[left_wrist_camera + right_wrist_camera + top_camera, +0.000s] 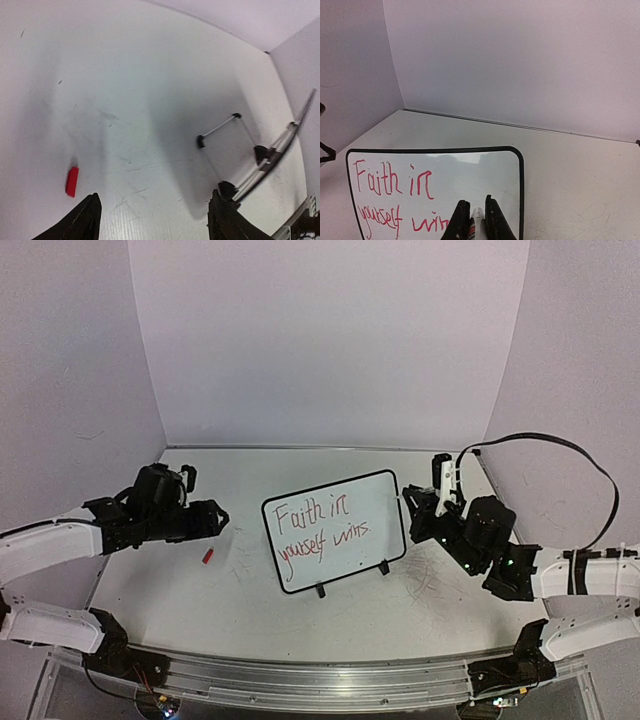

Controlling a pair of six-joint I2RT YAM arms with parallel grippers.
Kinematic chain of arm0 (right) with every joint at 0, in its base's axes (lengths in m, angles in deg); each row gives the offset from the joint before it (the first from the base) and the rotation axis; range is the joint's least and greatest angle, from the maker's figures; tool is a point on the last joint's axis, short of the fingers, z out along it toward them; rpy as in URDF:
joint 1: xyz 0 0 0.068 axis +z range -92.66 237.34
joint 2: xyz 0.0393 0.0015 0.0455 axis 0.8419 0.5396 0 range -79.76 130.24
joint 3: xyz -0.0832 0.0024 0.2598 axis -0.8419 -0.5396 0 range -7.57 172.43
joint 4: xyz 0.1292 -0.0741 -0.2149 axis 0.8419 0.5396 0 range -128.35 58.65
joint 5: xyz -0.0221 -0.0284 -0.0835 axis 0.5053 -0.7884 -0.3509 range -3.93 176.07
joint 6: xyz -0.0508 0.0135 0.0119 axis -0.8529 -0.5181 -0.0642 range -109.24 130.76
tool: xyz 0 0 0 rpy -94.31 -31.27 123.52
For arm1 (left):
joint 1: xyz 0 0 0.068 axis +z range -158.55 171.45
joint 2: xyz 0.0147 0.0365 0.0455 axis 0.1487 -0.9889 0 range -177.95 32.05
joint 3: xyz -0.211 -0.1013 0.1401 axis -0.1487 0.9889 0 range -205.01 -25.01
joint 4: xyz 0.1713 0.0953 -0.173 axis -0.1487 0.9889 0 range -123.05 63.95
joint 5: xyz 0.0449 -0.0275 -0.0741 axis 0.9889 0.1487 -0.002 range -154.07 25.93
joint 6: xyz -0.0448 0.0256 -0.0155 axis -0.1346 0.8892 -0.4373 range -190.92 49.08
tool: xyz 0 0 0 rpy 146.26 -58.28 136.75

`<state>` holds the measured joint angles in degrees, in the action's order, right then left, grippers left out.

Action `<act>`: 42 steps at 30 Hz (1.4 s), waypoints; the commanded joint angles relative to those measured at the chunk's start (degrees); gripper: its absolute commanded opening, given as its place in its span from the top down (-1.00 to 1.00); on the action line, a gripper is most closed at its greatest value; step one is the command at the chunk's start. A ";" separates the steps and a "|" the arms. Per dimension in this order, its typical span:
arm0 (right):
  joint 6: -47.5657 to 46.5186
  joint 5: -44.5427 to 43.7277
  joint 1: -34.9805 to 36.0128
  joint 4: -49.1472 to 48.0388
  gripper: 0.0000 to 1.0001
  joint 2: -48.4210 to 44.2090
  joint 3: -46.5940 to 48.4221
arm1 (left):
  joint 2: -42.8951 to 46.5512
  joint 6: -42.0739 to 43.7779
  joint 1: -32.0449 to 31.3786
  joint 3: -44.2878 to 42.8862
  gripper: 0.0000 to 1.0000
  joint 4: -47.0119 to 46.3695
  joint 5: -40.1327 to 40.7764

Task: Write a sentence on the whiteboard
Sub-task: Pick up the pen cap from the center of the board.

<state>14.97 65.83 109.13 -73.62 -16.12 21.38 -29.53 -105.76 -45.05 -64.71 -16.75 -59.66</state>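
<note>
Pincer on the left [216, 518]: spread wide, nothing between the fingers [89, 220]. Held well above the counter [240, 605], pointing in toward the middle. Down below, a small red piece [208, 556], lying flat on the scratched surface and clear of both fingers.

Over to the right pincer [418, 508]: clamped on a marker [478, 216], white barrel with a red label, pinched between two dark fingers [496, 222]. Parked at the right edge of the whiteboard [386, 502], up near its top corner. Touching the frame or not, impossible to say from above.

Now the whiteboard itself: standing in the middle of the counter on small black feet, leaning back, turned a little so the right end sits farther from the arm bases. Thin black frame, rounded corners. Across the white face, red handwriting in two lines: "Faith in" above, "yourself wins." below. From the right wrist, top line plain to read, bottom line cut off behind fingers and marker. From the left wrist, only the thin edge of the board and its wire stand, off to the right, well apart from the open pincer.
</note>
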 commanded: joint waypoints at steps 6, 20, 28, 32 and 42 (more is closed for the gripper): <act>-0.03 7.75 -0.04 0.66 1.00 -3.75 2.07 | -26.01 3.92 3.72 -14.03 -0.42 21.63 6.84; 1.90 8.29 -0.06 4.65 1.00 -6.60 2.04 | -38.75 10.23 5.43 -18.26 0.27 19.24 8.75; 3.61 8.20 -0.06 5.67 1.00 -7.20 2.86 | -39.03 10.79 5.45 -16.76 0.82 19.35 6.17; 3.96 7.51 -0.09 7.10 1.00 -6.34 5.70 | -33.89 9.70 5.46 -16.47 0.97 19.56 5.29; 6.63 15.82 -0.13 14.87 1.00 -3.00 17.06 | -9.02 20.22 -1.77 -23.82 1.00 12.83 6.43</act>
<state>19.18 76.02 109.13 -61.19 -19.73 33.87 -49.04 -93.56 -41.04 -83.72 3.49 -53.62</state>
